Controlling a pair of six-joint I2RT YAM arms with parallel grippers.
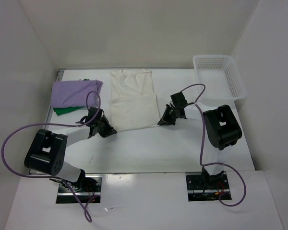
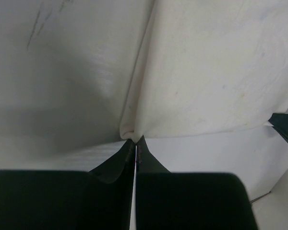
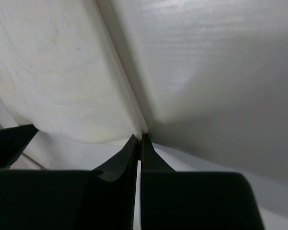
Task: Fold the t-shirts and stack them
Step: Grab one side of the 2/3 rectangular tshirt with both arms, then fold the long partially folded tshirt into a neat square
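White counter (image 1: 182, 148) carried the cream shirt (image 1: 132, 103) at centre. Left pincer (image 1: 108, 130) and right pincer (image 1: 162, 121) each pinched a near hem corner. Risk: a shallow pinch could slip on lifting; unequal travel between arms would skew the fold.

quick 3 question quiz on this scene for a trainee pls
1. True or false: the lavender shirt lies on top of the green shirt.
2. Which one do the left pincer and right pincer grip? A) green shirt B) cream shirt C) lavender shirt
3. Fill in: the white basket sits at the table's far ____ corner.
Key: 1 true; 2 B, each pincer is shut on a near corner; 3 right.
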